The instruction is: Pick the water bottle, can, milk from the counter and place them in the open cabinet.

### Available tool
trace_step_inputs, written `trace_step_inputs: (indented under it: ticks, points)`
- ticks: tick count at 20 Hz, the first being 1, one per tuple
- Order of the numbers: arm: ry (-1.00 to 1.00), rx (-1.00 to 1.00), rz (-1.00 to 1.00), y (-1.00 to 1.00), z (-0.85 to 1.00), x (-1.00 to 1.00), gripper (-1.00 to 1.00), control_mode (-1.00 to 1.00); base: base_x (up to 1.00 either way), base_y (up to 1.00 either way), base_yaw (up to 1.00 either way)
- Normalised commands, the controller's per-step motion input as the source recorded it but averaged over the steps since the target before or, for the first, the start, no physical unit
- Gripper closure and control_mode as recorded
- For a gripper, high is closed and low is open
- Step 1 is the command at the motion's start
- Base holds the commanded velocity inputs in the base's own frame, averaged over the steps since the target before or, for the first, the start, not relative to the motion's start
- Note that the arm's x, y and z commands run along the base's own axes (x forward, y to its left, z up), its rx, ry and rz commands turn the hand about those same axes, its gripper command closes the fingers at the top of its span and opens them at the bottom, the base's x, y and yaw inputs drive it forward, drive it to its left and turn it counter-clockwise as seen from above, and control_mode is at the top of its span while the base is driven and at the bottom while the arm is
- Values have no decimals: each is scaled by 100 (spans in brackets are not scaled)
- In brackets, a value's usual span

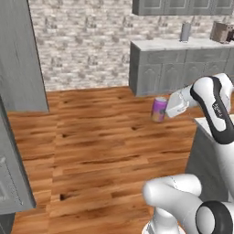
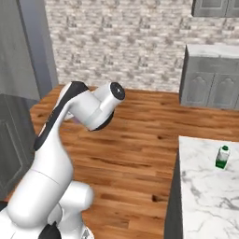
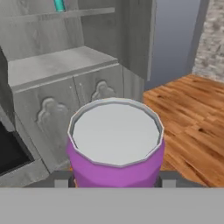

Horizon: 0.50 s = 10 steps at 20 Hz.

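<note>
While the claw [image 3: 114,181] pinches the can [image 1: 159,109] between its two fingers, the purple can hangs upright in the air above the wooden floor [image 1: 100,137], facing the open cabinet [image 3: 57,65]. On an upper cabinet shelf stands the water bottle [image 3: 59,5], and the milk [image 2: 222,157] sits on the desk [image 2: 210,196].

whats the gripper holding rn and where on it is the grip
The gripper holds the can, pinched by its lower body between the two fingers, silvery top facing the hand camera, carried in the air over the wood floor.
</note>
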Motion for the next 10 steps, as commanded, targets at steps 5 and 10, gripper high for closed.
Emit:
trace_step_inputs:
  ticks: [5, 10]
  points:
    - [0, 0, 0, 0, 0, 0, 100, 100, -100, -82, 42]
    - [0, 0, 0, 0, 0, 0, 100, 100, -60, -48, 48]
